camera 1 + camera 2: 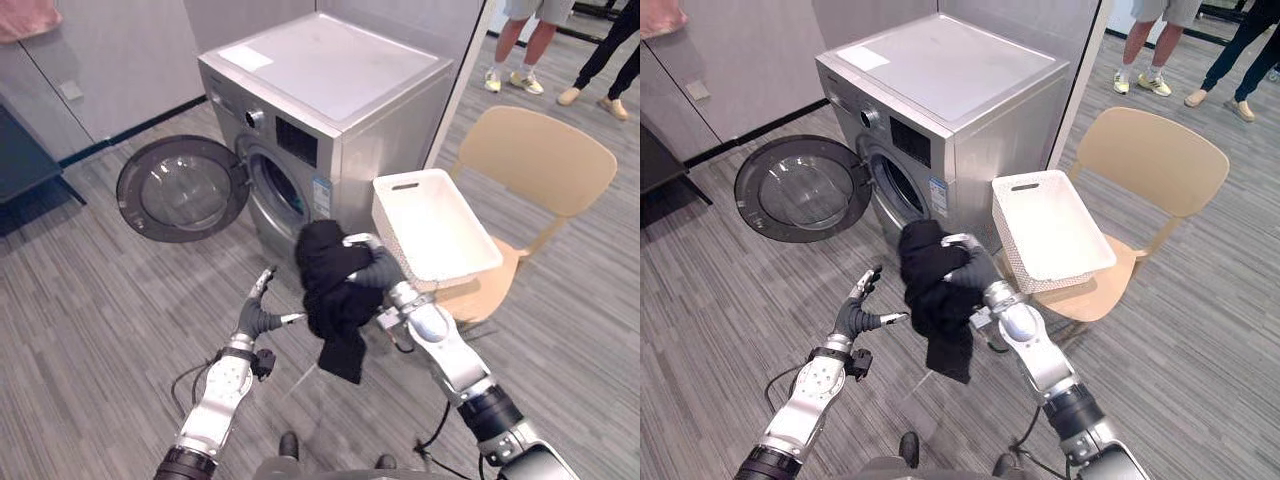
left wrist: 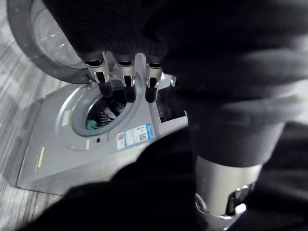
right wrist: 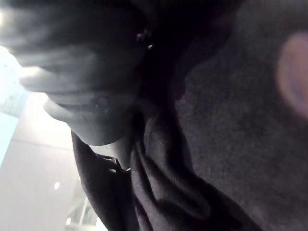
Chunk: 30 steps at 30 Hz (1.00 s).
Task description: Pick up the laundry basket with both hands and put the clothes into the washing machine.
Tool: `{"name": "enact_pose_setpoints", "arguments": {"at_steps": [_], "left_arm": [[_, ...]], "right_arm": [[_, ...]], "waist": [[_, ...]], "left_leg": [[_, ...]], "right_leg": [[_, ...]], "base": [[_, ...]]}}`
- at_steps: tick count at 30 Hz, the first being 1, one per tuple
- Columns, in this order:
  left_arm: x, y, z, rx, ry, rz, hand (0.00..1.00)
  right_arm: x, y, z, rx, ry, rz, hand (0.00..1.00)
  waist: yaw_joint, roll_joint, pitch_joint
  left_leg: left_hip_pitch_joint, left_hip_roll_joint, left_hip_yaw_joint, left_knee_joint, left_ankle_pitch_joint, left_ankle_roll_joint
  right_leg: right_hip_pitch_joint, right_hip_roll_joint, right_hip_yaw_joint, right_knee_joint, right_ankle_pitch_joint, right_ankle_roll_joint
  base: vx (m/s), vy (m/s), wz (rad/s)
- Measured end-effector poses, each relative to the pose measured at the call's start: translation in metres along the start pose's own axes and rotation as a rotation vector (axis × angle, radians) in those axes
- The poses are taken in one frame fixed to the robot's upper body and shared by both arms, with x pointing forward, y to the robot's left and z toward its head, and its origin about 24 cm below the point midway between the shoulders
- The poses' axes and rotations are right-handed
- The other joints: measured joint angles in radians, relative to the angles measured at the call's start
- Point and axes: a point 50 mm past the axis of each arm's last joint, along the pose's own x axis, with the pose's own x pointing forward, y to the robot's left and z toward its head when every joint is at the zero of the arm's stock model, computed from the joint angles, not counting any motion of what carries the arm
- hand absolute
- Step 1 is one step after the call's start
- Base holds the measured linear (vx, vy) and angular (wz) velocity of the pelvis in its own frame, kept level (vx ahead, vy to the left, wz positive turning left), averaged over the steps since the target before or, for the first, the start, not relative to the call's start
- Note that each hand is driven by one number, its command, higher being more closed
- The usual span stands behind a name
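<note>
- Left hand [image 1: 255, 312] hung low before the washing machine [image 1: 330, 90], fingers straight and holding nothing, just beside the black garment [image 1: 330, 290].
- Right hand [image 1: 970, 265] gripped that garment, fingers seemingly curled into the dangling cloth.
- Round door [image 1: 180, 190] stood wide open at the machine's left.
- White laundry basket [image 1: 435, 225] rested on the tan chair [image 1: 540, 160], right of the machine.

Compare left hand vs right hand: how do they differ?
The left hand is open, fingers straight, holding nothing; the right hand is shut on the black garment. The left hand is bare, beside the garment; the right hand is partly covered by it, cloth hanging below. Both are out in front of the washing machine, whose door stands open.
</note>
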Motion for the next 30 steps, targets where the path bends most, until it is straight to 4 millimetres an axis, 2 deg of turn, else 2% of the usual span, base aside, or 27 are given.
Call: {"name": "enact_pose_setpoints", "arguments": {"at_steps": [3,4,10,11,22,27,30], "left_arm": [[0.007,-0.006,0.009,0.026,-0.043,-0.029,0.0],[0.009,-0.006,0.011,0.034,-0.052,-0.025,1.0],[0.01,-0.006,0.013,0.056,-0.052,0.059,1.0],[0.01,-0.005,0.013,0.051,-0.05,0.074,1.0],[0.012,-0.006,0.004,-0.077,0.035,0.175,1.0],[0.0,0.006,-0.013,-0.162,0.124,0.287,1.0],[-0.018,0.019,-0.03,-0.192,0.201,0.374,1.0]], "right_arm": [[0.011,0.008,0.006,-0.009,-0.019,0.038,1.0],[0.014,0.012,0.01,-0.007,-0.033,0.051,1.0],[0.019,0.023,0.015,0.024,-0.053,0.077,1.0],[0.019,0.025,0.016,0.035,-0.056,0.078,0.0],[0.021,0.026,0.019,0.018,-0.069,0.048,0.0],[0.017,0.005,0.031,-0.103,-0.125,-0.074,0.0],[-0.003,-0.016,0.031,-0.149,-0.134,-0.215,0.0]], "waist": [[-0.002,0.0,-0.001],[-0.001,-0.001,-0.002],[0.001,0.002,-0.009],[0.002,0.004,-0.012],[0.0,0.009,-0.027],[-0.007,0.008,-0.027],[-0.021,0.005,-0.032]], "left_leg": [[0.008,0.0,-0.001,-0.033,0.03,0.0],[0.008,0.002,-0.002,-0.04,0.038,-0.001],[0.023,0.026,-0.017,-0.062,0.061,-0.015],[0.022,0.032,-0.018,-0.065,0.062,-0.018],[0.018,0.055,-0.028,-0.064,0.071,-0.031],[0.027,0.051,-0.025,-0.069,0.073,-0.032],[0.054,0.048,-0.021,-0.086,0.077,-0.03]], "right_leg": [[0.0,0.011,0.001,-0.019,0.022,-0.007],[0.0,0.018,0.003,-0.028,0.03,-0.01],[0.015,0.041,-0.001,-0.04,0.042,-0.025],[0.015,0.048,-0.001,-0.045,0.044,-0.028],[0.015,0.071,-0.006,-0.045,0.043,-0.038],[0.019,0.07,-0.004,-0.044,0.041,-0.036],[0.036,0.068,-0.002,-0.045,0.036,-0.034]], "base": [[-0.08,0.01,-0.02],[-0.1,-0.003,-0.03],[-0.06,-0.021,0.01],[-0.05,-0.044,0.0],[-0.01,-0.007,0.0],[0.01,0.003,0.0],[0.01,0.005,0.0]]}}
